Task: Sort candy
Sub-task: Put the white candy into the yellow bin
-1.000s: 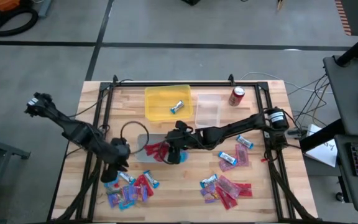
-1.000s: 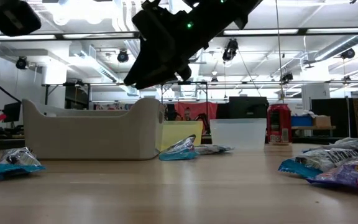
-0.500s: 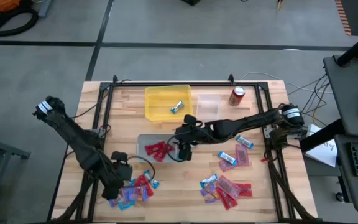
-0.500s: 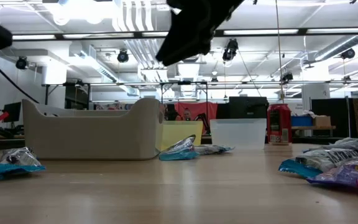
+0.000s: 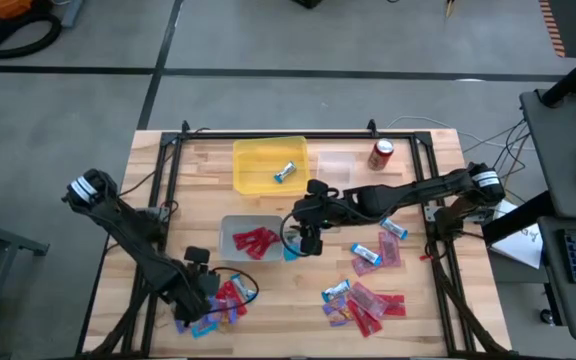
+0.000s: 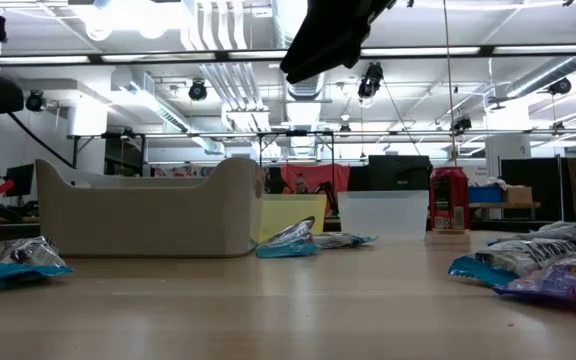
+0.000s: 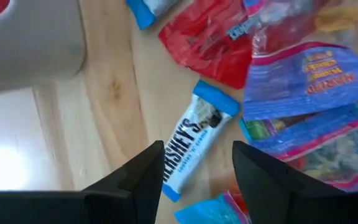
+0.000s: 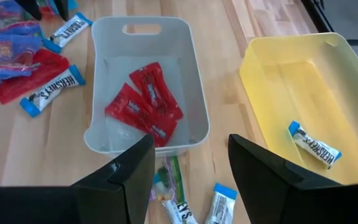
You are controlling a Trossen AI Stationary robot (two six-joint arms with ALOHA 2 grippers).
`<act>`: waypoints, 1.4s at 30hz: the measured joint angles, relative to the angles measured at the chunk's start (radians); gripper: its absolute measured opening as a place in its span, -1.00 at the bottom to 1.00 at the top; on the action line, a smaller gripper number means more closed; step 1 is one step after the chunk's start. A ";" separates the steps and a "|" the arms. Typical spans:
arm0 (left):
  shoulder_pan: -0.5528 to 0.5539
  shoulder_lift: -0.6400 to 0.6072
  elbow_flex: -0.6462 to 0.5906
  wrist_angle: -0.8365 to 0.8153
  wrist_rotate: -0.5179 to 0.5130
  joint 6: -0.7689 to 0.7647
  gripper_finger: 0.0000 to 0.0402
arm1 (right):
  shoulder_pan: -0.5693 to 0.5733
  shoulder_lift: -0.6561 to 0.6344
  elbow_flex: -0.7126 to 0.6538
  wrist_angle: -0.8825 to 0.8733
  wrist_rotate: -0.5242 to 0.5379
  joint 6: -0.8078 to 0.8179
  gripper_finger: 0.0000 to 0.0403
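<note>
We see the left claw [image 7: 194,168] released, hanging over a blue-and-silver mini bar [image 7: 194,138] in the candy pile [image 5: 213,305] at the worktop's [image 5: 298,290] front left. The right claw [image 8: 188,171] is released too, just beside the grey bin [image 5: 230,243] holding red packets [image 8: 145,102]; another mini bar [image 5: 285,171] lies in the yellow bin [image 5: 253,152].

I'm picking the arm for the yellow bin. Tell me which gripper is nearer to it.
Right. The right gripper hovers just in front of the yellow bin, beside the grey bin. The left gripper is farther off, over the candy pile at the table's front-left.
</note>
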 joint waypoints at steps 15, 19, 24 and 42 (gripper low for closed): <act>-0.028 0.004 -0.157 0.191 0.016 -0.057 -0.15 | 0.000 0.006 -0.002 -0.008 0.000 0.014 -0.03; -0.028 0.003 -0.187 0.232 0.016 -0.058 -0.16 | 0.000 0.006 -0.002 -0.008 0.000 0.022 -0.03; -0.028 -0.001 -0.215 0.274 0.018 -0.062 -0.23 | 0.000 0.006 -0.002 -0.007 0.000 0.027 -0.03; -0.031 -0.103 -0.211 0.250 0.023 -0.049 -0.96 | 0.000 0.006 -0.002 -0.004 0.000 0.029 -0.04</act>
